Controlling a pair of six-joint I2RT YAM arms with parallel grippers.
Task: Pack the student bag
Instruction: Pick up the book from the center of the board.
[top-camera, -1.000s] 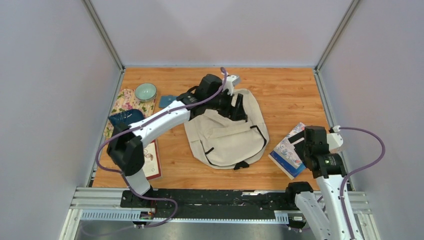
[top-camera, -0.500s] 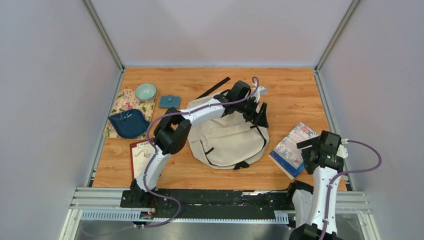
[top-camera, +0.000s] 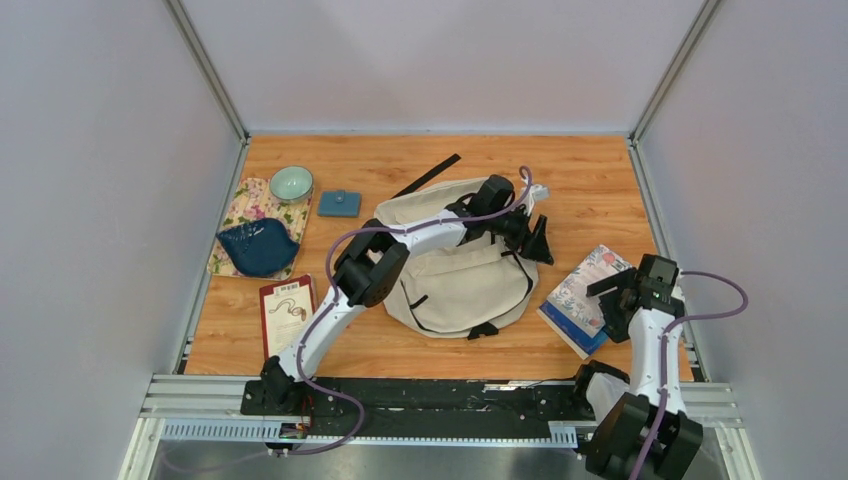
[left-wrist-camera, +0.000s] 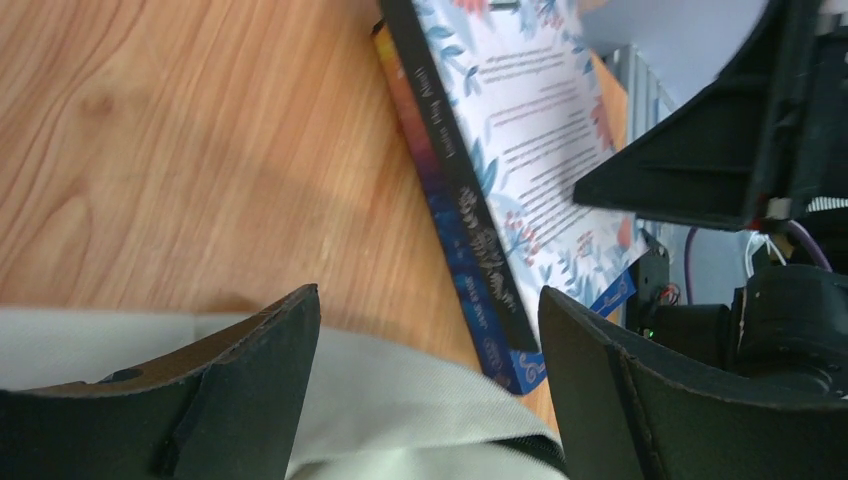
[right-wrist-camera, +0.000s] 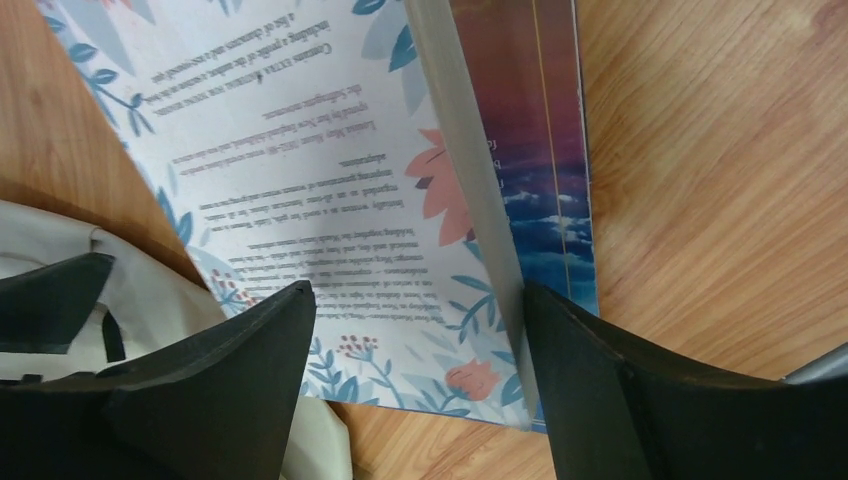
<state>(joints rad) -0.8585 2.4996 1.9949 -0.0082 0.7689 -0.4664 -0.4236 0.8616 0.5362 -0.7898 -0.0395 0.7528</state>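
**Top view.** Shows the student bag lying flat near the middle of the worktop, cream-beige with black straps and buckles. Places the left claw at the bag's right edge, jaws spread wide, gripping nothing. Places the right claw over 2 stacked books just right of the bag, jaws likewise spread and empty. On the left side: a teal bowl and a dark blue dish on a floral cloth, a small blue pouch beside them, and a reddish booklet nearer the arm bases. Behind the bag: a black strip, lying aslant.

**Left wrist.** Looks past the parted fingers of the left claw, with nothing between them. Catches cream fabric of the student bag at the bottom. Beyond it, bare worktop and the floral book resting on a darker book.

**Right wrist.** Frames the right claw, fingers apart and holding nothing. Below it, the floral book overlapping the darker book. At the lower left, a patch of the student bag, close to the floral book's corner; cannot tell whether touching.
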